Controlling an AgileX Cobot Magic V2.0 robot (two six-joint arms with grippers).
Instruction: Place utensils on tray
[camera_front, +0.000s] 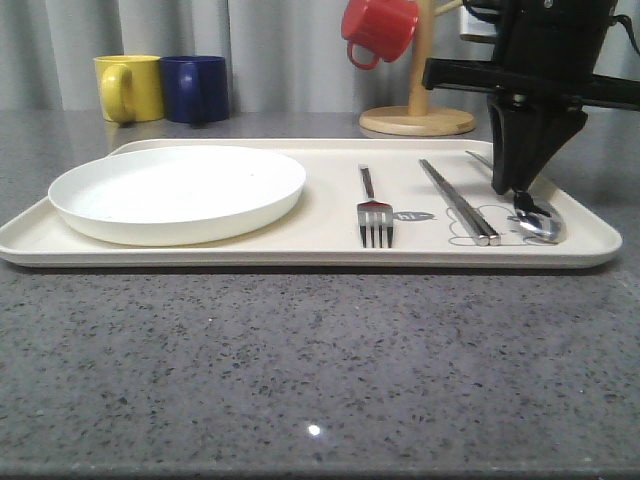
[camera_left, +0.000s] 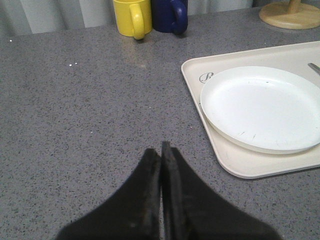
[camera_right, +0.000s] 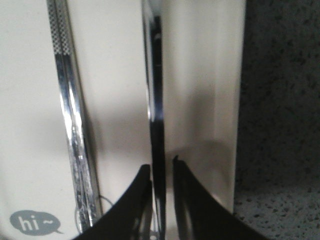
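On the cream tray (camera_front: 330, 215) lie a silver fork (camera_front: 374, 212), a pair of chopsticks (camera_front: 458, 200) and, furthest right, a spoon (camera_front: 537, 222) with its bowl toward the front edge. My right gripper (camera_front: 512, 188) stands low over the spoon's handle. In the right wrist view the gripper (camera_right: 161, 162) straddles the thin spoon handle (camera_right: 154, 90), slightly open, with a gap on one side. The chopsticks (camera_right: 70, 115) lie beside it on the tray (camera_right: 200, 75). My left gripper (camera_left: 162, 147) is shut and empty over the grey table, left of the tray (camera_left: 235, 165).
A round white plate (camera_front: 178, 192) fills the tray's left half. Yellow (camera_front: 130, 87) and blue (camera_front: 195, 88) mugs stand at the back left. A red mug (camera_front: 378, 30) hangs on the wooden stand (camera_front: 416, 121) behind the tray. The tray's right rim is close to the spoon.
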